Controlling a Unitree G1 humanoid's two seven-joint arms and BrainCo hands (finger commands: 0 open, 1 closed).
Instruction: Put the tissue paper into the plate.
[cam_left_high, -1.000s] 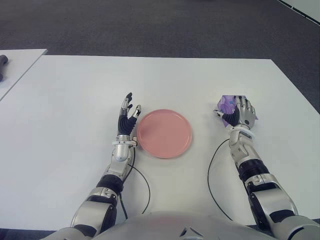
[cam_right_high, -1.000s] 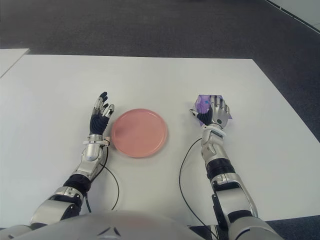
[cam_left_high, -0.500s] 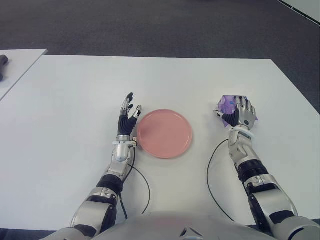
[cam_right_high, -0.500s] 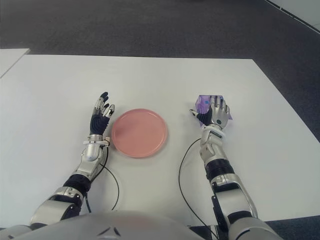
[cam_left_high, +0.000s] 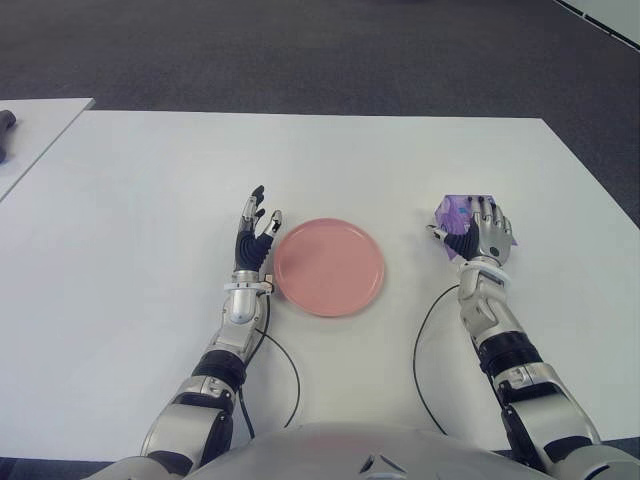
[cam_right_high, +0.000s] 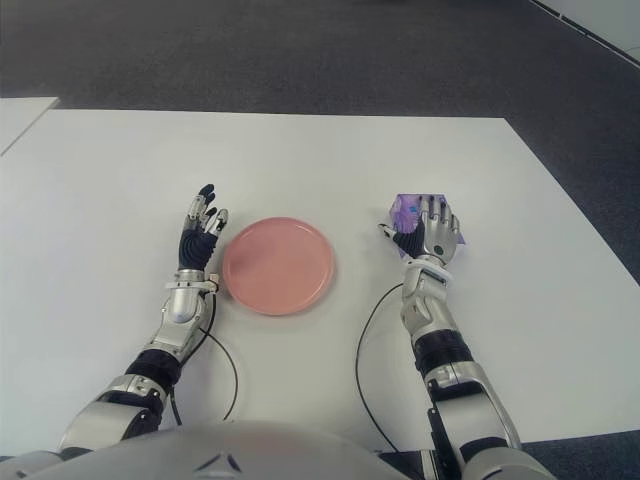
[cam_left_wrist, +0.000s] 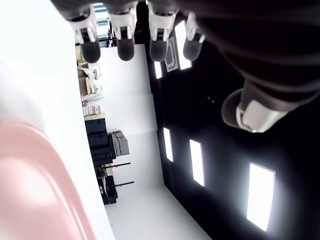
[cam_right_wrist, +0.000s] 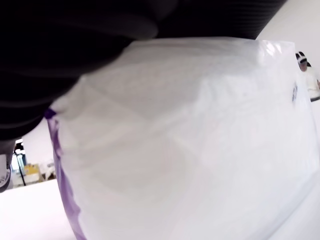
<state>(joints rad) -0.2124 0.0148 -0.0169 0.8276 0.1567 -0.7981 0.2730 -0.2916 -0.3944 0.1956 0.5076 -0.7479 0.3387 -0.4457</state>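
right robot hand (cam_left_high: 478, 230) open over the purple tissue paper pack (cam_left_high: 456, 210), not gripping it, on the white surface (cam_left_high: 150, 200) well to the right of the pink plate (cam_left_high: 329, 266); plate holds nothing. left robot hand (cam_left_high: 255, 232) just beside the plate's left rim, fingers (cam_left_wrist: 125, 30) straight and spread, holding nothing

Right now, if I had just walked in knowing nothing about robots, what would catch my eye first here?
Probably the pink plate lying empty in the middle of the white table, between two metal hands. On the robot's right, its right hand is open over a purple-and-white pack of tissue paper, beside the plate. The left hand shows just left of the plate, fingers spread, holding nothing.
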